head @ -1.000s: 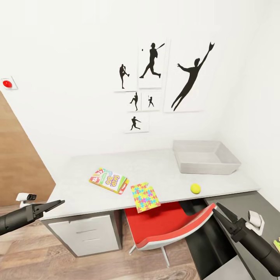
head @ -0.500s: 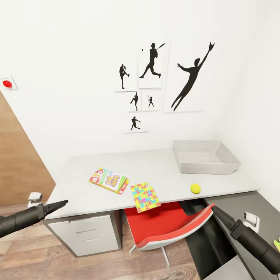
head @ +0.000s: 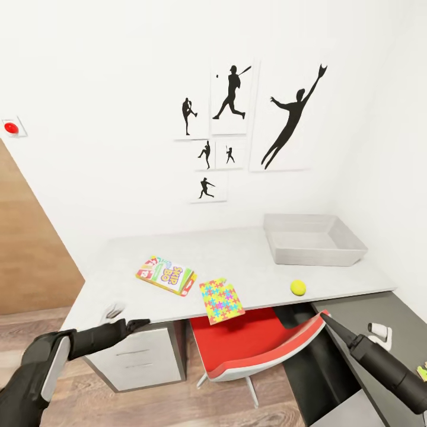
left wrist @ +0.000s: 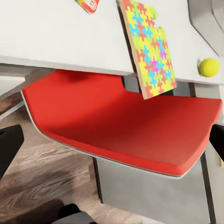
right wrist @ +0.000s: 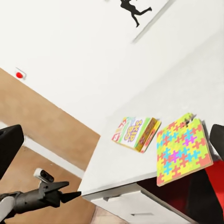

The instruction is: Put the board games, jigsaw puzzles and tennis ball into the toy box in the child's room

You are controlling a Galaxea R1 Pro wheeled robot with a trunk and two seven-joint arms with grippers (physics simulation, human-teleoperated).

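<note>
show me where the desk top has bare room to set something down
The pale grey-white table is bare along the wall, from its left end to the light-grey plastic toy box, and between the toy box and the yellow-green tennis ball. The front edge is crowded: white SKIP BO game box and multicoloured jigsaw puzzle overhanging the red chair.

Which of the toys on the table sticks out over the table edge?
The jigsaw puzzle: its near end hangs past the edge, above the red chair. The SKIP BO box and the ball lie fully on the table.
</note>
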